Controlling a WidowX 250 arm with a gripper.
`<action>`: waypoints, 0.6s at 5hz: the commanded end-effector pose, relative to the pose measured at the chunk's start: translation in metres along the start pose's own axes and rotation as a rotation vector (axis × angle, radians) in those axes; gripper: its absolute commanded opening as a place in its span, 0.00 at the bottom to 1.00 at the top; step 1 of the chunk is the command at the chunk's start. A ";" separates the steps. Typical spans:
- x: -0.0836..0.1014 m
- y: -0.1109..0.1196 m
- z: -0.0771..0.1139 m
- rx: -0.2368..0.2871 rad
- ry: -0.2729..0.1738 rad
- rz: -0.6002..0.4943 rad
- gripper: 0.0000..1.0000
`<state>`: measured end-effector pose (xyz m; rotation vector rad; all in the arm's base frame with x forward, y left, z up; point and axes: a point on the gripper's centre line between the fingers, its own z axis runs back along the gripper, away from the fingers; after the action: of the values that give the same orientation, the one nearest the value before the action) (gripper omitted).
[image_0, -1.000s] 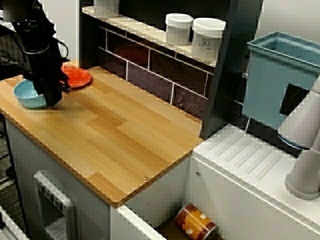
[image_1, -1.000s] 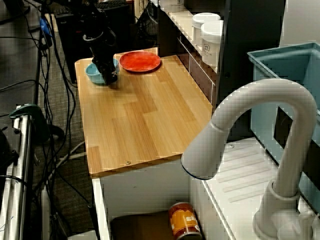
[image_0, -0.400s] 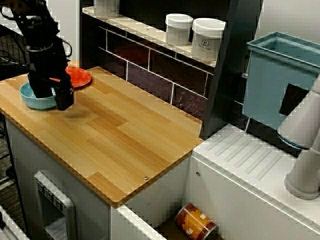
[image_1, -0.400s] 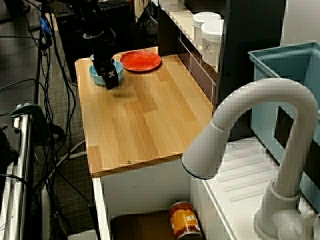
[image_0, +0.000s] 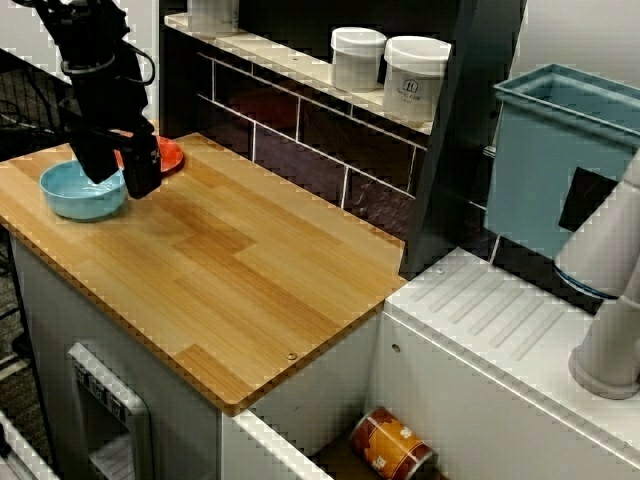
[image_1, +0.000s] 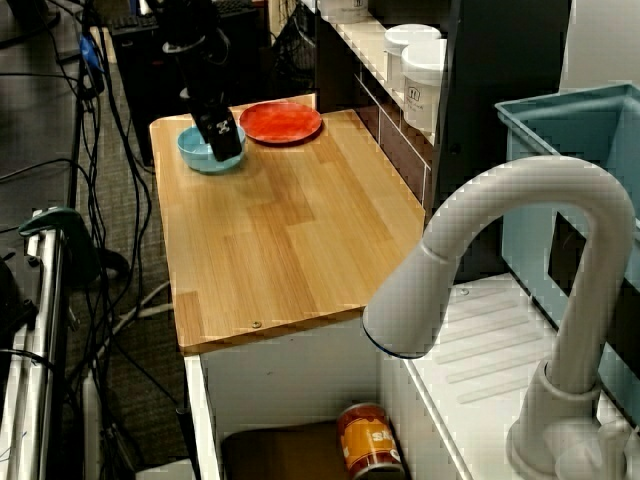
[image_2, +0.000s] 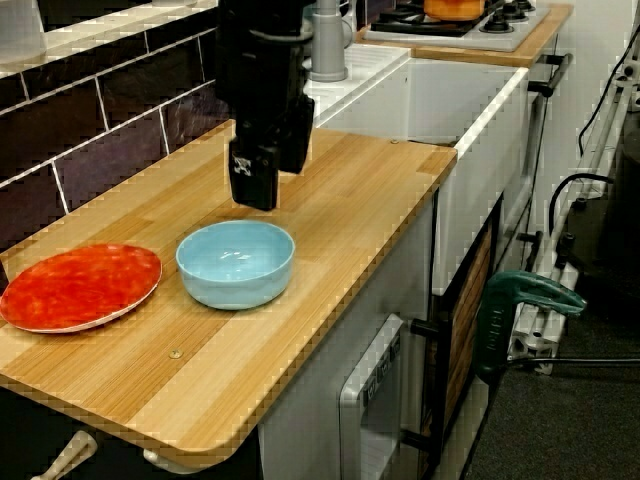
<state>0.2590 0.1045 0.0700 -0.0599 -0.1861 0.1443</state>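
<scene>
Gripper (image_0: 120, 180): the black fingers stand apart. In the view across the worktop toward the shelf, a strip of the red plate (image_0: 168, 155) shows through the gap between them. Opening is moderate and nothing sits between the fingers. It hangs raised above the worktop (image_2: 350, 200), fingers pointing down.

Blue bowl (image_2: 236, 262): upright on the worktop near its end, and it looks empty. In the view from the worktop's end, the gripper (image_2: 272, 185) is above the bowl and behind its far rim, with bare wood showing between the lower fingertip and the rim, so there is no contact. In the view over the tap, the gripper (image_1: 225, 148) overlaps the bowl (image_1: 205, 155) on the side nearer the plate.

Red plate (image_2: 80, 285): flat on the worktop just beside the bowl, toward the tiled wall. The two are close, but contact cannot be confirmed.

Surroundings: two white jars (image_0: 358, 58) (image_0: 415, 78) stand on the shelf above the tiles, well apart from the gripper. A white tap (image_1: 500, 260) arches over the sink area. A blue bin (image_0: 560, 160) stands behind it. An orange-labelled can (image_0: 392, 445) lies on its side in the sink.
</scene>
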 end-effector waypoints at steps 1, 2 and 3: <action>0.008 0.053 0.023 0.030 -0.101 -0.039 1.00; 0.002 0.081 0.022 0.076 -0.115 -0.047 1.00; -0.002 0.094 0.016 0.071 -0.071 -0.146 1.00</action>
<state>0.2443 0.1906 0.0668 -0.0024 -0.2285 0.0230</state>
